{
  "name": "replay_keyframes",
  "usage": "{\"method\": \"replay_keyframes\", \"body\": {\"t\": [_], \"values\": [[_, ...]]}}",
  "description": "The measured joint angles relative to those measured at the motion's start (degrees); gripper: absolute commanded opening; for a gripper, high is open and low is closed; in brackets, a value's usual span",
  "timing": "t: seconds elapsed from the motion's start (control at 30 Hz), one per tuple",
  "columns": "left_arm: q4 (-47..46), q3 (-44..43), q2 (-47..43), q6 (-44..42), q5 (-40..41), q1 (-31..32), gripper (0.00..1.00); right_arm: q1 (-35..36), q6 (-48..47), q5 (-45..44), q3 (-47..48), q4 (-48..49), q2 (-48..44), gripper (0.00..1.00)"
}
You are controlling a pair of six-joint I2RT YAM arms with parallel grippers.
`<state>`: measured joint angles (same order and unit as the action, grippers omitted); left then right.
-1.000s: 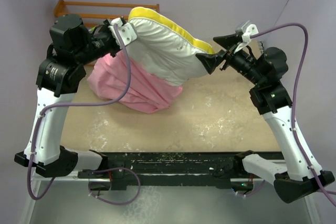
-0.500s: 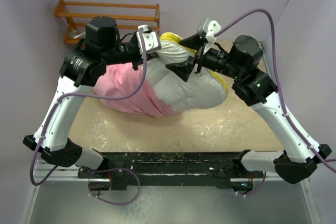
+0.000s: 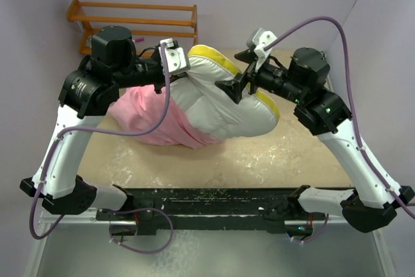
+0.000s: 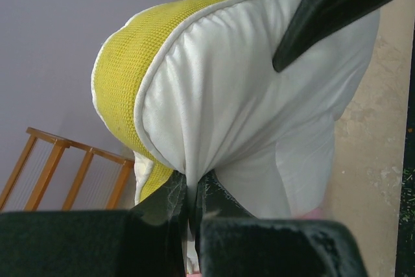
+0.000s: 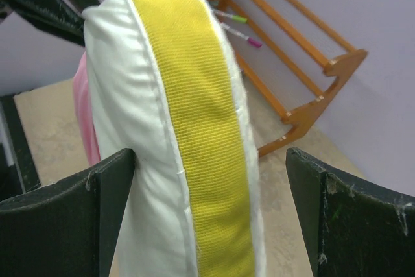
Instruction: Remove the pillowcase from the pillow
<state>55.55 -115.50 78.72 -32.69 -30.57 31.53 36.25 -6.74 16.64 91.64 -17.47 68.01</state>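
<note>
The cream-white pillow (image 3: 220,98) with its yellow-green edge band (image 3: 214,54) stands tilted over the table's middle, its lower left end still inside the pink pillowcase (image 3: 149,118). My left gripper (image 3: 183,74) is shut on a pinch of the pillow's white cloth near its upper left corner; the left wrist view shows this pinch (image 4: 191,192). My right gripper (image 3: 237,72) is open and straddles the pillow's top edge. In the right wrist view the yellow-green band (image 5: 194,147) runs between its fingers (image 5: 110,212), with a gap on the right side. The pillowcase (image 5: 84,115) shows behind.
A wooden rack (image 3: 133,17) stands against the back wall at the left; it also shows in the right wrist view (image 5: 292,50) with pens on it. The walls close in on both sides. The arm bases and a black rail (image 3: 207,199) run along the near edge.
The right gripper, already open, swung left from the pillow's right corner onto the top edge. The pillow's right end dropped toward the table. The left gripper, still holding, moved right.
</note>
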Motion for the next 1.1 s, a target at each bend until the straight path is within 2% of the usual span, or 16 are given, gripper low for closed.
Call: {"method": "replay_keyframes", "body": {"t": [0.13, 0.17, 0.2, 0.23, 0.27, 0.3, 0.33, 0.53, 0.73, 0.9, 0.93, 1.0, 1.1], "values": [[0.28, 0.00, -0.07, -0.24, 0.68, 0.00, 0.00, 0.00, 0.70, 5.18, -1.14, -0.50, 2.19, 0.88], [0.28, 0.00, -0.07, -0.48, 0.81, 0.00, 0.00, 0.00, 1.29, 7.08, -1.90, -0.22, 2.71, 0.81], [0.28, 0.00, -0.07, -0.57, 0.87, 0.00, 0.00, 0.00, 1.62, 7.93, -2.23, -0.20, 3.15, 0.69], [0.33, 0.00, -0.07, -0.57, 1.01, 0.00, 0.13, 0.00, 2.25, 8.87, -2.43, -0.15, 4.00, 0.51], [0.46, 0.00, -0.07, -0.57, 1.25, 0.00, 0.44, 0.00, 2.97, 9.25, -2.43, 0.20, 4.90, 0.29], [0.83, 0.00, -0.07, -0.57, 1.77, 0.00, 0.82, 0.00, 3.45, 9.27, -2.43, 0.63, 5.62, 0.11], [1.07, 0.00, -0.04, -0.90, 2.29, -0.02, 0.98, -0.07, 4.66, 8.33, -2.40, 1.16, 6.29, 0.00], [4.42, -1.68, 0.33, -2.05, 7.41, -1.55, 0.99, -3.67, 10.38, 5.29, -8.41, 8.72, 4.22, 0.00], [13.81, 1.55, 0.02, -11.56, 6.73, -17.55, 1.00, -6.01, 10.67, 5.57, -9.18, 12.31, 0.94, 0.00], [17.14, 6.08, -0.02, -14.14, 5.31, -22.88, 0.94, -5.99, 11.32, 7.08, -9.53, 14.56, 0.92, 0.00], [16.96, 6.36, 0.07, -13.99, 4.74, -23.87, 0.91, -5.97, 11.34, 7.19, -9.62, 14.78, 0.92, 0.00], [16.20, 7.02, 0.22, -13.38, 3.15, -25.99, 0.80, -5.97, 11.32, 7.41, -9.64, 14.80, 0.92, 0.00], [14.38, 8.26, 0.48, -11.28, 0.13, -28.26, 0.54, -5.97, 11.28, 7.93, -10.45, 15.02, 0.31, 0.00]]}}
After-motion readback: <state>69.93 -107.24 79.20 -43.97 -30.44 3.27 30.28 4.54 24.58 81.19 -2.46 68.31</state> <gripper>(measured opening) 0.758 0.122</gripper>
